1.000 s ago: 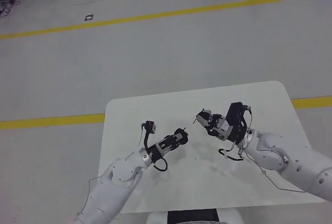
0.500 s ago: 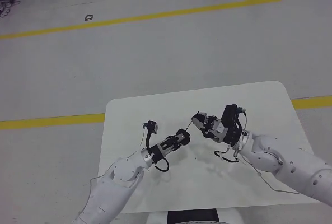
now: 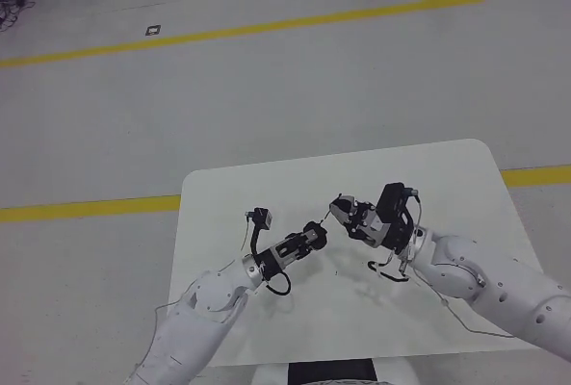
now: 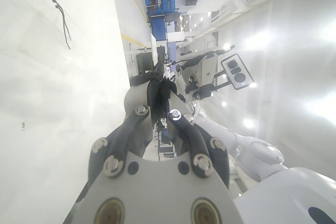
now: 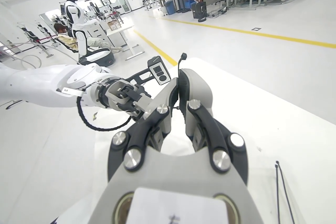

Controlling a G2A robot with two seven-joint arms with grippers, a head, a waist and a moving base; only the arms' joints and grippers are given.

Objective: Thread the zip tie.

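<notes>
Zip tie (image 5: 183,55) pinched in closed right gripper (image 5: 179,78), left gripper (image 4: 160,86) closed just beside

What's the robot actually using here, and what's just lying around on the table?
In use: zip tie pinched in the right gripper; left gripper, shut, close to it.
Lying about: two spare zip ties flat on the table, touched by neither gripper.
</notes>
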